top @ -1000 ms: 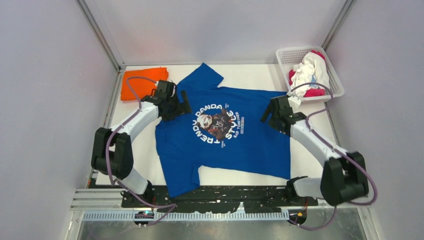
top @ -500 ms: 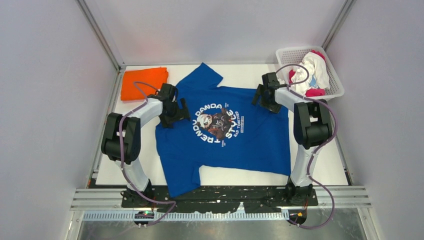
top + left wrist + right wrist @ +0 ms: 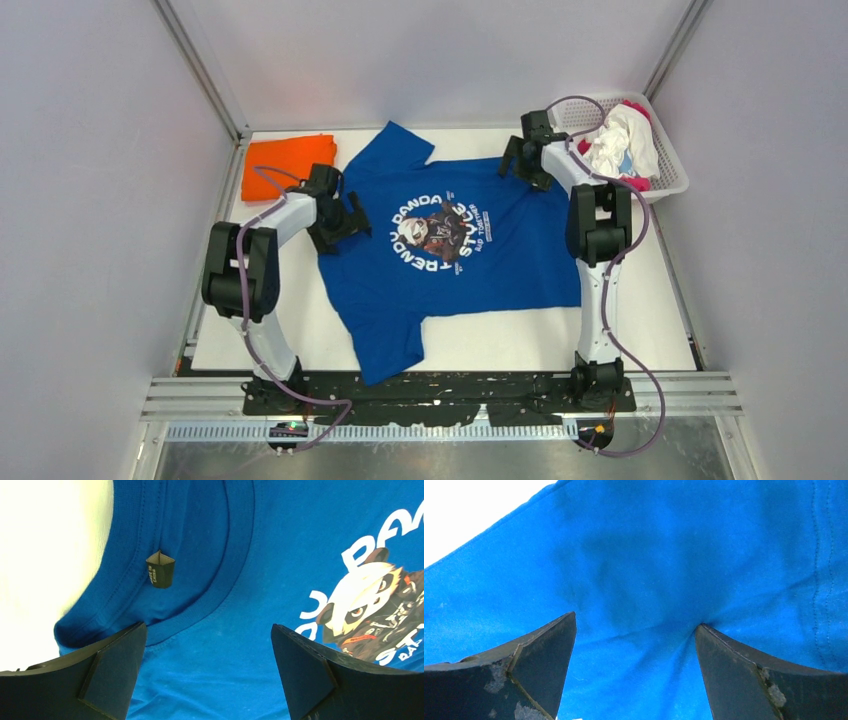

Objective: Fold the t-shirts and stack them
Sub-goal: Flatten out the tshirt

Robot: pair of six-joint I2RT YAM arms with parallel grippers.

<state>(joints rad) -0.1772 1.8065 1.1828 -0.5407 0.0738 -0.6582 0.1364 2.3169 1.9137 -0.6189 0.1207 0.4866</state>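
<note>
the blue t-shirt [image 3: 490, 270] lies spread print-up mid-table. left gripper [image 3: 207, 640] gapes wide over the collar [image 3: 220, 595], right gripper [image 3: 636, 630] wide at its far corner, maybe touching cloth. flattening step, i'd say; next both must pinch edges to fold.

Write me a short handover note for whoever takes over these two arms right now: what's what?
Both sets of jaws open, holding nothing: left gripper low over the collar of the blue t-shirt, right gripper down near its far hem corner.
The blue t-shirt lies spread flat, print up, mid-table.
Folded at the far left: orange t-shirt.
Bunched in the basket: white shirt and magenta shirt.
Done: orange folded.
Left: fold the blue, stack it, then the basket's shirts.
</note>
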